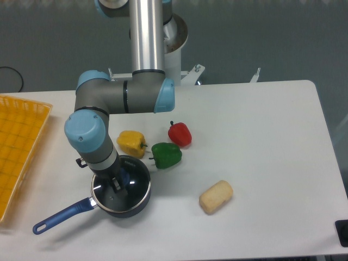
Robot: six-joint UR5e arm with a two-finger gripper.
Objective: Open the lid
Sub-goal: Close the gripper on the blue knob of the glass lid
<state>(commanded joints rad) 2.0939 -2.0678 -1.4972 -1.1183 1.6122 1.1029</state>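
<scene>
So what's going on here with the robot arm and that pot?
The arm is reaching straight down over the dark blue saucepan near the front left of the table. Its gripper sits at the blue knob of the glass lid, which lies on the pan. Whether the fingers have closed on the knob is hard to tell from this view. Three peppers, yellow, green and red, lie just behind the pan.

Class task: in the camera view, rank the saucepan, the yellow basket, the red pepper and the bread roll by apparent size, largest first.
1. yellow basket, though cut off by the frame edge
2. saucepan, counting its handle
3. bread roll
4. red pepper; close to the roll, so this order is unsure.
</scene>
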